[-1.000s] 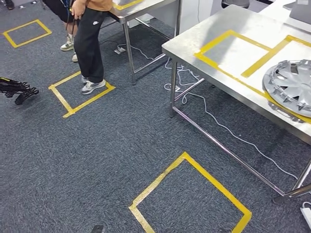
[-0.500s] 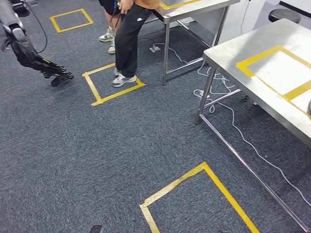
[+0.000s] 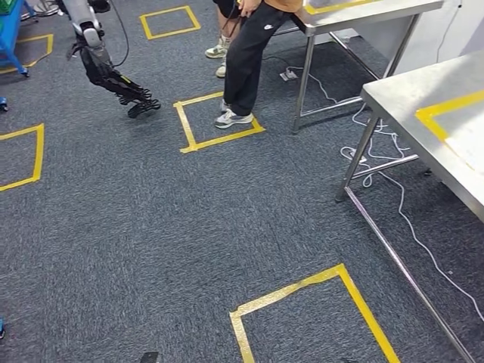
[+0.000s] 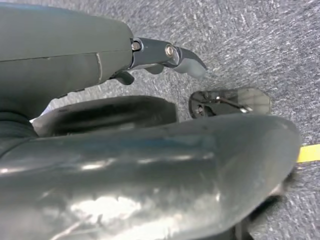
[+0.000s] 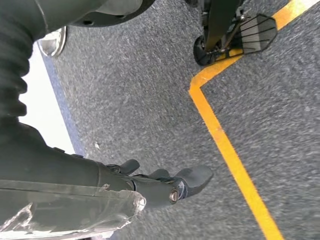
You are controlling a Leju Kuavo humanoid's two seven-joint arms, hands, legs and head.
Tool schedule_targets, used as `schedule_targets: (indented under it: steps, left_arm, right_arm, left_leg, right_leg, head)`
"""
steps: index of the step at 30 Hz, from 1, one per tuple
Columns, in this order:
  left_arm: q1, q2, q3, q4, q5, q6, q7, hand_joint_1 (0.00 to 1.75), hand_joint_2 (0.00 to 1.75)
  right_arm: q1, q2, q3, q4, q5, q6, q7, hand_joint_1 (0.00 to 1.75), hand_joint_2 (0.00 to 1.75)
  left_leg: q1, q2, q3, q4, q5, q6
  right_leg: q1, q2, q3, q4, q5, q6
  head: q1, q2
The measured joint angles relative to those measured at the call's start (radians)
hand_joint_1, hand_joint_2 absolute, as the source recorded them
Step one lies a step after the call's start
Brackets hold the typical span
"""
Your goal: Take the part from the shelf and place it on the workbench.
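Floor: rough, matt grey-blue carpet marked with smooth yellow tape. Workbench: brushed metal top, dull sheen, on polished steel legs. Left hand: matt dark plastic fingers beside a glossy grey cover.

My head camera high, tilted down over carpet, workbench at three o'clock, both wrist cameras hanging close above that same carpet, yellow tape shared

A steel counter fills the right of the frame. A person stands at upper centre. A dark robot arm hangs at upper left over grey carpet.
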Motion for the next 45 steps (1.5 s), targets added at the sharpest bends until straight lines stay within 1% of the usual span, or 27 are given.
schedule_targets:
  steps: [2,3,5,7,9,10,11,12,14,16,18,20,21,23,25,27,28,30,31,33,34,36,38,40,42,43,45]
  left_arm:
    - [-0.003,0.000,0.000,0.000,0.000,0.000,-0.002,0.00,0.00]
    - [-0.004,0.000,0.000,0.000,0.000,0.000,-0.003,0.00,0.00]
    - [-0.002,0.000,0.000,0.000,0.000,0.000,-0.004,0.00,0.00]
    - [0.000,0.000,0.001,0.000,0.000,0.000,-0.004,0.00,0.00]
    - [-0.002,-0.001,0.001,0.000,0.000,0.000,-0.004,0.00,0.00]
    - [-0.003,-0.002,0.001,0.000,0.000,0.000,-0.004,0.00,0.00]
    - [-0.003,-0.002,0.001,0.000,0.000,0.000,-0.004,0.00,0.00]
    - [-0.002,-0.002,0.001,0.000,0.000,0.000,-0.004,0.00,0.00]
    - [-0.001,-0.002,0.001,0.000,0.000,0.000,-0.004,0.00,0.00]
    - [-0.002,-0.002,0.002,0.000,0.000,-0.001,-0.004,0.00,0.00]
    - [-0.003,-0.001,0.002,0.000,0.000,-0.001,-0.004,0.00,0.00]
    - [-0.001,0.000,0.002,0.000,0.000,-0.001,-0.004,0.00,0.00]
    - [0.000,0.000,0.002,0.000,0.000,-0.001,-0.004,0.00,0.00]
    - [0.000,0.000,0.002,0.000,-0.001,0.000,-0.004,0.00,0.00]
    - [-0.002,0.000,0.002,0.000,-0.001,0.001,-0.004,0.00,0.00]
    - [-0.002,0.000,0.002,0.000,0.000,0.002,-0.004,0.00,0.00]
    - [-0.001,0.000,0.002,0.000,0.000,0.002,-0.004,0.00,0.00]
    - [0.000,0.000,0.003,0.000,0.000,0.002,-0.004,0.00,0.00]
    - [-0.001,0.000,0.003,0.000,0.000,0.002,-0.004,0.00,0.00]
    - [-0.005,0.000,0.003,0.000,0.000,0.002,-0.004,0.00,0.00]
    - [-0.006,0.000,0.003,0.000,0.000,0.003,-0.004,0.00,0.00]
    - [-0.004,-0.001,0.003,0.000,0.000,0.003,-0.005,0.00,0.00]
    - [-0.001,-0.001,0.004,0.000,0.000,0.003,-0.005,0.00,0.00]
    - [-0.003,-0.002,0.004,0.000,0.000,0.003,-0.005,0.00,0.00]
    - [-0.004,-0.002,0.004,0.000,0.000,0.003,-0.005,0.00,0.00]
    - [-0.003,-0.002,0.004,0.000,0.000,0.003,-0.005,0.00,0.00]
    - [-0.002,-0.003,0.004,0.000,0.000,0.003,-0.005,0.00,0.00]
  right_arm:
    - [0.000,0.000,-0.001,0.000,0.000,0.000,0.000,0.00,1.75]
    - [0.000,0.000,-0.002,0.000,0.000,0.000,0.000,0.00,1.75]
    - [-0.003,0.000,-0.002,0.000,0.001,0.000,0.000,0.00,1.75]
    - [-0.006,0.001,-0.003,0.000,0.002,0.000,0.000,0.00,1.75]
    - [-0.006,0.001,-0.005,0.000,0.002,0.000,0.000,0.00,1.75]
    - [-0.004,0.001,-0.005,0.000,0.002,-0.001,0.000,0.00,1.75]
    - [-0.002,0.001,-0.006,0.000,0.002,-0.001,0.001,0.00,1.75]
    - [0.000,0.001,-0.006,0.001,0.002,-0.002,0.002,0.00,1.75]
    - [0.002,0.001,-0.006,0.001,0.002,-0.005,0.003,0.00,1.75]
    - [-0.001,0.001,-0.006,0.001,0.002,-0.006,0.003,0.00,1.75]
    - [-0.003,0.004,-0.006,0.002,0.002,-0.007,0.003,0.00,1.75]
    - [-0.003,0.006,-0.007,0.002,0.002,-0.008,0.003,0.00,1.75]
    - [-0.003,0.006,-0.008,0.002,0.003,-0.008,0.003,0.00,1.75]
    - [-0.002,0.007,-0.009,0.002,0.003,-0.011,0.003,0.00,1.75]
    - [0.001,0.007,-0.011,0.002,0.003,-0.020,0.004,0.00,1.75]
    - [0.004,0.007,-0.014,0.002,0.003,-0.032,0.007,0.00,1.75]
    - [0.003,0.007,-0.016,0.002,0.004,-0.035,0.008,0.00,1.75]
    - [0.000,0.008,-0.018,0.002,0.004,-0.036,0.008,0.00,1.75]
    - [-0.001,0.008,-0.019,0.002,0.004,-0.036,0.008,0.00,1.75]
    - [0.000,0.008,-0.021,0.002,0.004,-0.035,0.008,0.00,1.75]
    - [-0.001,0.008,-0.022,0.002,0.004,-0.035,0.008,0.00,1.75]
    - [-0.004,0.008,-0.023,0.002,0.004,-0.035,0.009,0.00,1.75]
    - [-0.007,0.008,-0.024,0.002,0.005,-0.034,0.009,0.00,1.75]
    - [-0.005,0.008,-0.025,0.002,0.005,-0.034,0.010,0.00,1.75]
    - [-0.001,0.008,-0.026,0.002,0.005,-0.034,0.010,0.00,1.75]
    - [0.001,0.008,-0.027,0.002,0.005,-0.034,0.010,0.00,1.75]
    - [0.001,0.008,-0.027,0.002,0.005,-0.034,0.010,0.00,1.75]
  left_leg:
    - [-0.007,0.045,0.057,-0.103,0.024,0.009]
    - [-0.009,0.054,0.067,-0.124,0.024,0.014]
    - [-0.009,0.031,0.066,-0.132,0.024,0.023]
    - [-0.004,0.008,0.069,-0.137,0.029,0.033]
    - [0.000,-0.017,0.070,-0.138,0.031,0.040]
    - [0.000,-0.031,0.069,-0.138,0.031,0.042]
    - [0.000,-0.046,0.069,-0.138,0.032,0.043]
    - [0.001,-0.061,0.069,-0.138,0.032,0.043]
    - [0.002,-0.092,0.071,-0.137,0.033,0.040]
    - [0.004,-0.118,0.070,-0.134,0.032,0.030]
    - [0.005,-0.139,0.062,-0.131,0.035,0.017]
    - [0.009,-0.157,0.054,-0.133,0.041,0.005]
    - [0.009,-0.150,0.050,-0.130,0.039,0.001]
    - [0.007,-0.107,0.025,-0.080,0.004,-0.006]
    - [0.004,-0.058,-0.034,0.044,-0.062,-0.008]
    - [0.004,-0.045,-0.080,0.141,-0.094,-0.007]
    - [0.004,-0.042,-0.080,0.144,-0.084,-0.005]
    - [-0.001,-0.020,-0.026,0.050,-0.025,0.004]
    - [-0.007,0.007,0.010,-0.016,0.001,0.010]
    - [-0.016,0.047,0.057,-0.106,0.023,0.020]
    - [-0.018,0.049,0.063,-0.121,0.021,0.023]
    - [-0.015,0.024,0.063,-0.130,0.022,0.031]
    - [-0.008,0.001,0.067,-0.135,0.026,0.039]
    - [-0.004,-0.022,0.068,-0.136,0.028,0.045]
    - [-0.003,-0.050,0.068,-0.135,0.028,0.047]
    - [-0.002,-0.064,0.069,-0.135,0.028,0.046]
    - [0.001,-0.095,0.072,-0.133,0.028,0.042]
  right_leg:
    - [0.006,-0.020,0.003,0.002,-0.006,0.008]
    - [0.009,-0.031,0.005,0.002,-0.009,0.013]
    - [0.010,-0.051,0.012,0.000,-0.013,0.022]
    - [0.005,-0.020,0.002,0.031,-0.037,0.032]
    - [0.001,0.041,-0.048,0.143,-0.095,0.041]
    - [0.000,0.059,-0.084,0.214,-0.124,0.043]
    - [-0.001,0.066,-0.113,0.267,-0.139,0.044]
    - [-0.001,0.070,-0.128,0.288,-0.134,0.044]
    - [-0.004,0.078,-0.101,0.212,-0.072,0.044]
    - [-0.013,0.123,-0.043,0.078,-0.013,0.045]
    - [-0.018,0.160,-0.016,0.016,0.001,0.038]
    - [-0.015,0.149,-0.015,0.013,0.003,0.024]
    - [-0.013,0.138,-0.014,0.012,0.005,0.017]
    - [-0.010,0.112,-0.014,0.009,0.008,0.003]
    - [-0.006,0.082,-0.015,0.009,0.007,-0.004]
    - [-0.002,0.049,-0.015,0.009,0.004,-0.009]
    - [0.000,0.035,-0.014,0.009,0.003,-0.010]
    - [0.001,0.010,-0.010,0.009,0.000,-0.009]
    - [0.004,-0.001,-0.008,0.010,-0.003,-0.006]
    - [0.009,-0.024,-0.005,0.013,-0.009,0.002]
    - [0.012,-0.036,-0.003,0.012,-0.011,0.006]
    - [0.011,-0.045,0.002,0.013,-0.017,0.016]
    - [0.007,0.000,-0.015,0.060,-0.049,0.028]
    - [0.002,0.054,-0.072,0.181,-0.109,0.036]
    - [0.000,0.068,-0.127,0.284,-0.139,0.040]
    - [-0.001,0.070,-0.135,0.290,-0.129,0.041]
    - [-0.005,0.086,-0.094,0.188,-0.057,0.043]
  head:
    - [0.000,0.000]
    - [0.001,0.000]
    - [0.004,0.000]
    - [0.007,0.000]
    - [0.014,0.000]
    - [0.016,0.000]
    - [0.017,0.000]
    - [0.018,0.000]
    - [0.018,0.000]
    - [0.018,0.000]
    - [0.017,0.000]
    - [0.016,0.000]
    - [0.016,0.000]
    - [0.010,0.000]
    - [0.002,0.000]
    - [0.002,0.000]
    - [0.002,0.000]
    - [0.002,0.000]
    - [0.002,0.000]
    - [0.001,0.000]
    - [0.001,0.000]
    - [0.003,0.000]
    - [0.007,0.000]
    - [0.012,0.000]
    - [0.015,0.000]
    - [0.016,0.000]
    - [0.016,0.000]
